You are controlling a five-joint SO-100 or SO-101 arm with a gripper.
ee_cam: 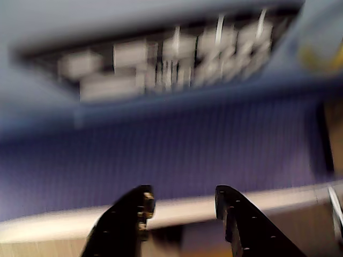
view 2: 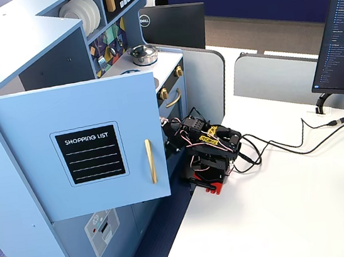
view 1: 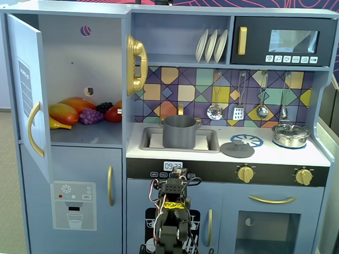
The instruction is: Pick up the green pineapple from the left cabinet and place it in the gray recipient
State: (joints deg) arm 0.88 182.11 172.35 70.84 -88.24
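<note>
Two-finger black gripper (ee_cam: 183,195): parted to a middling gap, nothing held, aimed at a blurred blue kitchen front in the wrist view. Belongs to a folded black servo arm (view 1: 173,217), parked low against the kitchen's base on the white worktop (view 2: 285,215), so judged not yet reaching.

Up and left in a fixed view: tall pale blue-gray left cabinet (view 1: 82,72) with its gold-handled door (view 1: 25,87) swung open, so access is clear. On the shelf: orange-yellow mango (view 1: 66,111), purple grape bunch (view 1: 91,116), red fruit (view 1: 113,114).

No small bright green pineapple visible in any view; possibly hidden behind the other fruit, cannot tell.

Matte dark gray pot (view 1: 179,132) upright in the sink, open-topped, flat gray lid (view 1: 237,149) set aside to the right, ready to receive.
</note>
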